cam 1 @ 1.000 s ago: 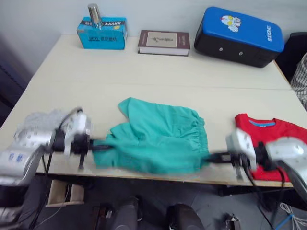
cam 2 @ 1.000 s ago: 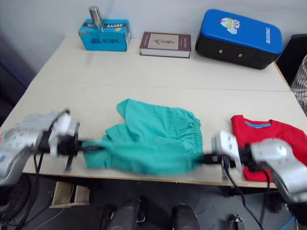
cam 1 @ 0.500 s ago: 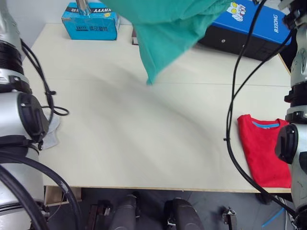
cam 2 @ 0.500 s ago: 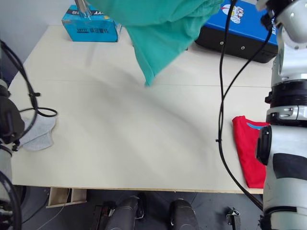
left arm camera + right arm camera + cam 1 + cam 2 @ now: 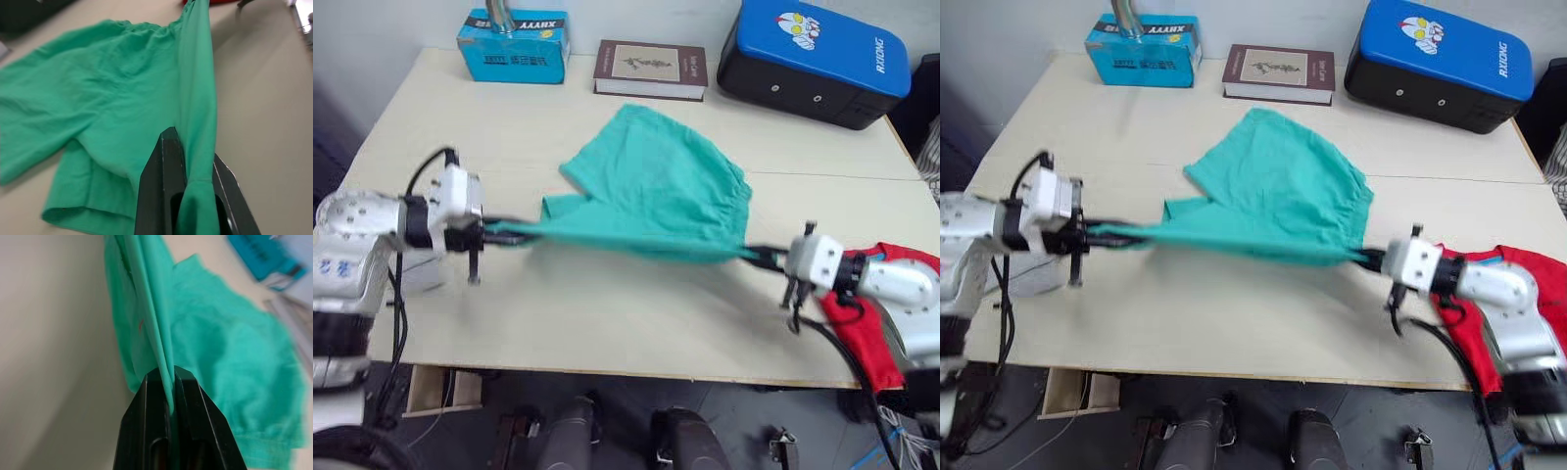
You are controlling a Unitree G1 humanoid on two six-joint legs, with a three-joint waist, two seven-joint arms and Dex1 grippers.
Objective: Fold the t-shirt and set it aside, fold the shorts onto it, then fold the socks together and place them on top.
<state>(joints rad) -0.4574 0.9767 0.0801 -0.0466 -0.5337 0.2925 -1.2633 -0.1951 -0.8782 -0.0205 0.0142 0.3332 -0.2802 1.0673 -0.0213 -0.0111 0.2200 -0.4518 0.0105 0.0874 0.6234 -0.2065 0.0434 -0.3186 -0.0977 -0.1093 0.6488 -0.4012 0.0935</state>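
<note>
Fingers of both grippers are pinched shut on the one pair of shorts [image 5: 656, 196], the left gripper [image 5: 499, 233] at one end and the right gripper [image 5: 759, 257] at the waistband end, stretching a taut fold line over the surface [image 5: 607, 313]. Uneven lowering would likely skew the fold, and a thin pinch might slip. One t-shirt [image 5: 871, 323] lies by the right edge, partly under the right arm. One book [image 5: 651, 69] and one teal box [image 5: 514, 46] sit at the back.

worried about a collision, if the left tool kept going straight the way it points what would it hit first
Beyond the shorts it already grips, the left tool points across the table at the right tool. That is probably the first hard thing it meets, though depth is unclear.
</note>
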